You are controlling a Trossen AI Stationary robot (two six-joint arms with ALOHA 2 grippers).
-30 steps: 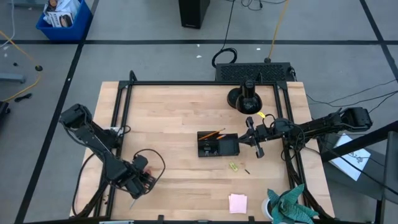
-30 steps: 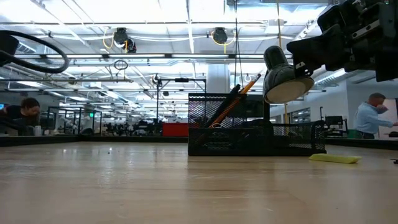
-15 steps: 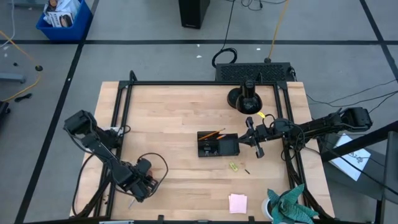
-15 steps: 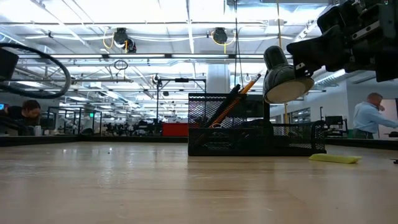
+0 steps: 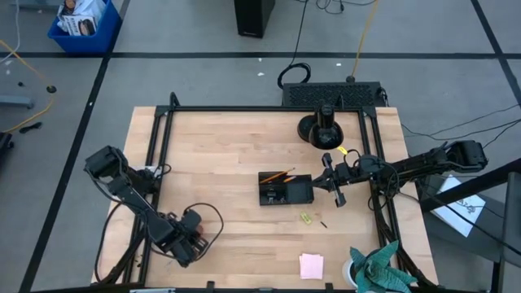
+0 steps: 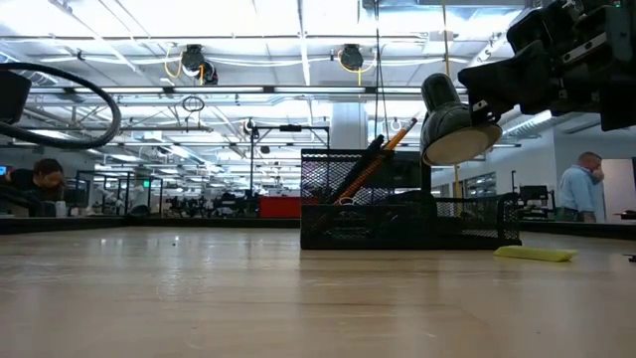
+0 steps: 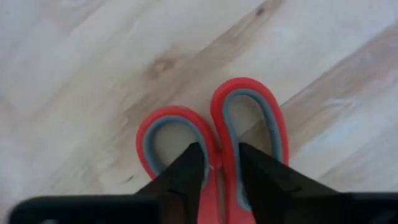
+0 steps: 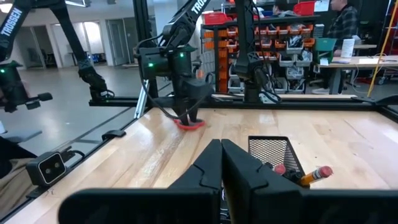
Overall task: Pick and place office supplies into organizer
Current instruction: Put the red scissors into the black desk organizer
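Moved since a second ago: your left gripper (image 5: pixel 186 244) has come down onto the red-handled scissors near the table's near-left corner.
Left gripper grip: its two fingers (image 7: pixel 186 177) are closing around the scissors just below the handle loops, close above the wood.
Unchanged: your right gripper (image 5: pixel 329 182) stays just beside the organizer's right end, fingers pressed together and holding nothing.
Organizer (image 5: pixel 284 190): mid-table, with an orange pencil (image 5: pixel 278 175) leaning out of it.
Loose supplies: the yellow-green piece (image 5: pixel 306 217) lies near the organizer; the pink sticky-note pad (image 5: pixel 311 265) sits at the table's near edge.
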